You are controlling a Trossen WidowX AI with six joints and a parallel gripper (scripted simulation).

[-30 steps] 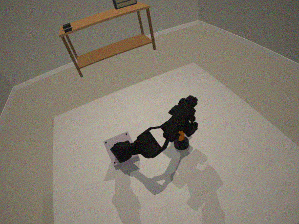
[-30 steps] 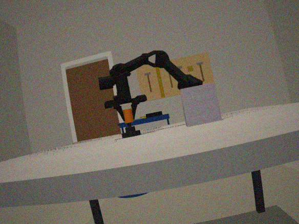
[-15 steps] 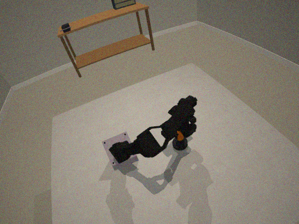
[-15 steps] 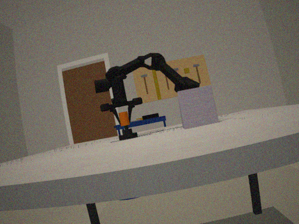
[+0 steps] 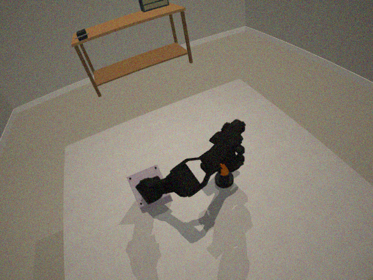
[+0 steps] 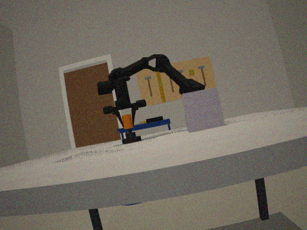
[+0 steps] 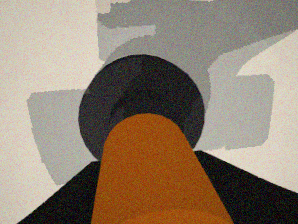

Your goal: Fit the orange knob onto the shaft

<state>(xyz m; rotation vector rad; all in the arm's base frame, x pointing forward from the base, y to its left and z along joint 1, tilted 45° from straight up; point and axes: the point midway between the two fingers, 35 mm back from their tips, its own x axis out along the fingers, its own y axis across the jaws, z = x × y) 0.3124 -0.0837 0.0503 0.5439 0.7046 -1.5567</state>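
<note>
The orange knob (image 5: 224, 170) (image 6: 127, 122) (image 7: 150, 170) is upright between the fingers of my gripper (image 6: 128, 125), which is shut on it and points down. The dark round pedestal (image 5: 224, 181) (image 6: 132, 139) (image 7: 95, 115) stands on the table below. In the exterior view the knob is above the pedestal, with a short dark stretch between them. Whether the knob's bottom touches the shaft tip cannot be told. In the wrist view the knob covers the near part of the pedestal. The shaft's flat side and the knob's hole are hidden.
The arm's base stands on a pale lilac block (image 5: 137, 180) (image 6: 203, 110) on the white table (image 5: 105, 166) (image 6: 163, 155). A wooden shelf (image 5: 128, 23), a brown door (image 6: 92, 105) and a tool board (image 6: 173, 97) are in the background, away from the arm.
</note>
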